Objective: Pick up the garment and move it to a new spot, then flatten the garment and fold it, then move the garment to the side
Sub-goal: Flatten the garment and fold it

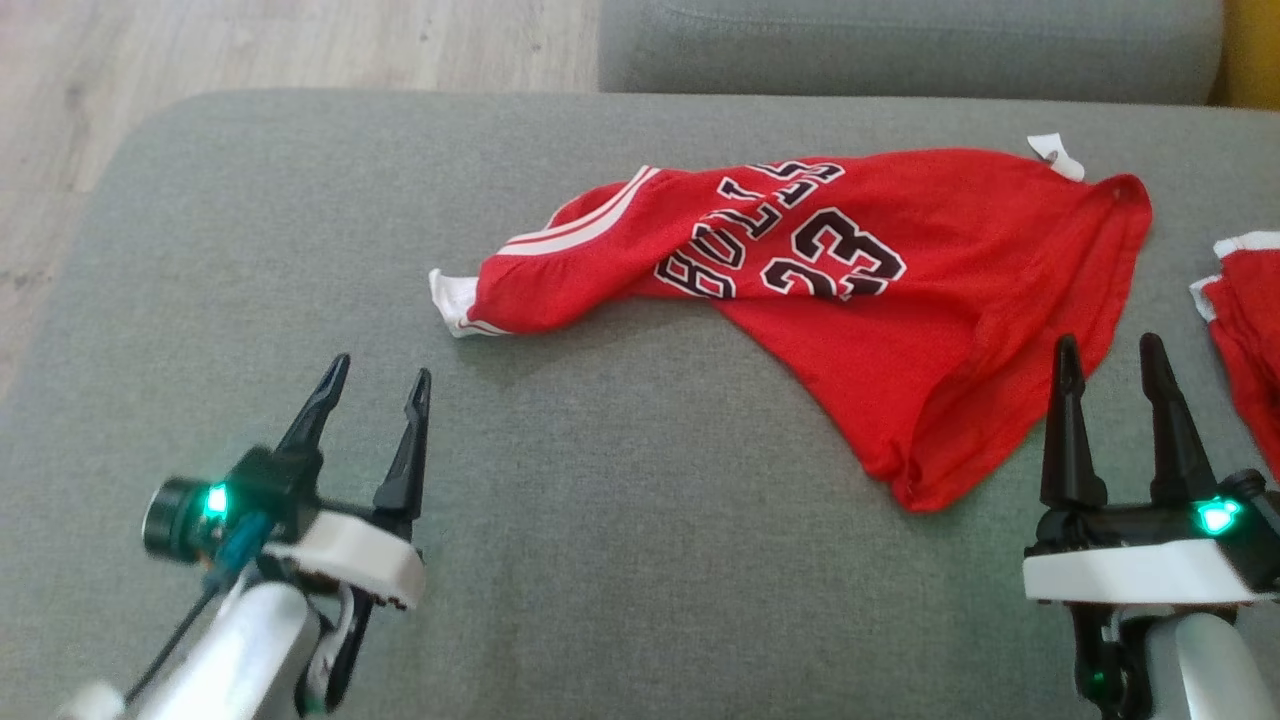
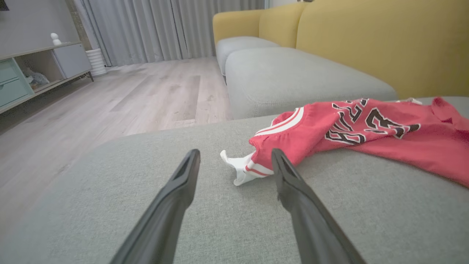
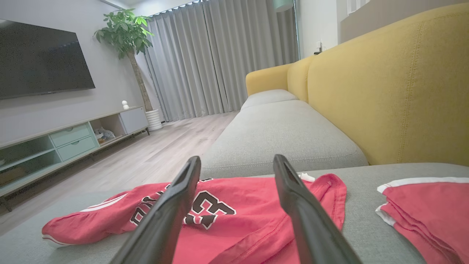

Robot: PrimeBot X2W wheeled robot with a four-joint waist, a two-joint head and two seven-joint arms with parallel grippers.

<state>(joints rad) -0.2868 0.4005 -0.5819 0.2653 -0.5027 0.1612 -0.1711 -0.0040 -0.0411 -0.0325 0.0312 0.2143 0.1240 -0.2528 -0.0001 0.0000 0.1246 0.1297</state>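
Nearest to us on the grey sofa cushion [image 1: 620, 600], our left tool [image 1: 381, 368] hovers at the lower left of the head view, its two dark fingers spread wide with nothing between them. Our right tool [image 1: 1108, 342] stands at the lower right, its fingers likewise wide apart and holding nothing, the tips pointing at the near hem of the red jersey [image 1: 880, 330]; we cannot tell whether they touch the cloth. From the left wrist we look past the open fingers at the jersey's white-edged corner [image 2: 242, 170], which lies on the cushion just beyond the fingertips. The jersey itself lies rumpled and unfolded across the middle of the cushion, its black-and-white lettering and the number 23 facing up, with a small white tag [image 1: 1055, 155] at its far right edge. Near it on the right, apart from it, lies a second red garment [image 1: 1250, 330] with white trim, which looks folded. Farther off we see another grey seat [image 3: 278, 135] and the yellow backrest [image 3: 395, 91], then the wooden floor [image 1: 250, 50], a low cabinet [image 3: 66, 139], a dark screen [image 3: 36, 58] on the wall, a potted plant [image 3: 124, 29] and grey curtains [image 3: 220, 55]
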